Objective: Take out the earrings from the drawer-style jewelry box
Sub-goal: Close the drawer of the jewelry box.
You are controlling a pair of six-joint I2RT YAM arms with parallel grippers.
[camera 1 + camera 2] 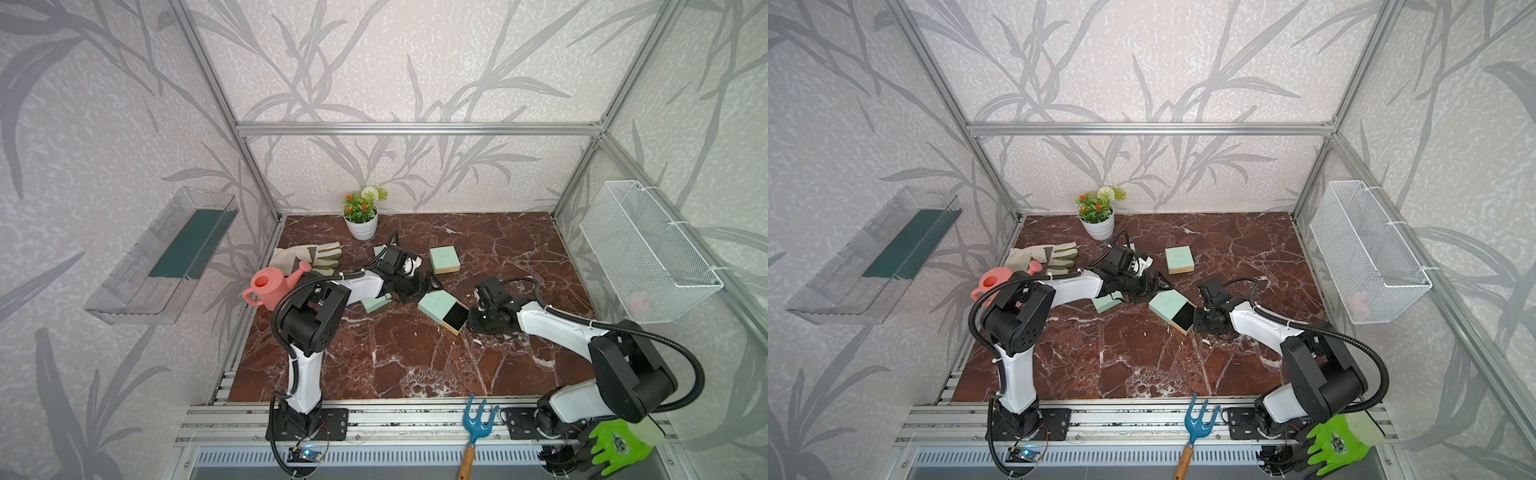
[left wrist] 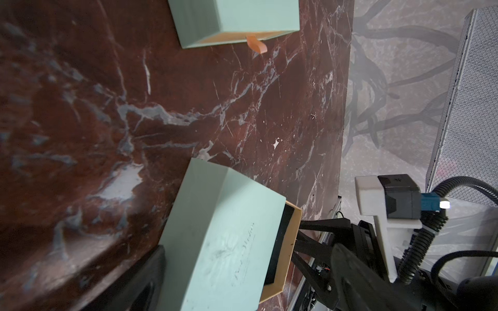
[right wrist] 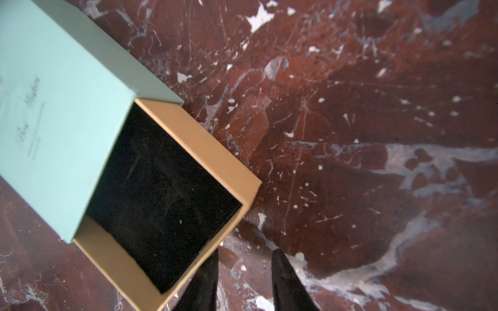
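The jewelry box lies mid-table in both top views, a mint-green sleeve [image 1: 434, 305] [image 1: 1168, 302] with its tan drawer [image 1: 455, 319] [image 3: 204, 150] slid partly out, showing black lining. On the lining I see only one pale speck [image 3: 180, 221]; whether it is one of the earrings I cannot tell. My left gripper [image 1: 426, 287] is open at the sleeve's far end, with one finger [image 2: 145, 280] beside the sleeve wall. My right gripper [image 3: 245, 258] is partly shut at the drawer's front, its tips apart. The drawer's small brown pull tab [image 3: 229, 257] lies between them.
A second mint box [image 1: 444, 259] [image 2: 234, 21] lies farther back, and a smaller mint piece [image 1: 375, 303] sits under the left arm. Work gloves [image 1: 307, 257], a pink watering can [image 1: 270, 286] and a flower pot [image 1: 360, 222] stand at the back left. A wire basket [image 1: 648, 253] hangs on the right wall.
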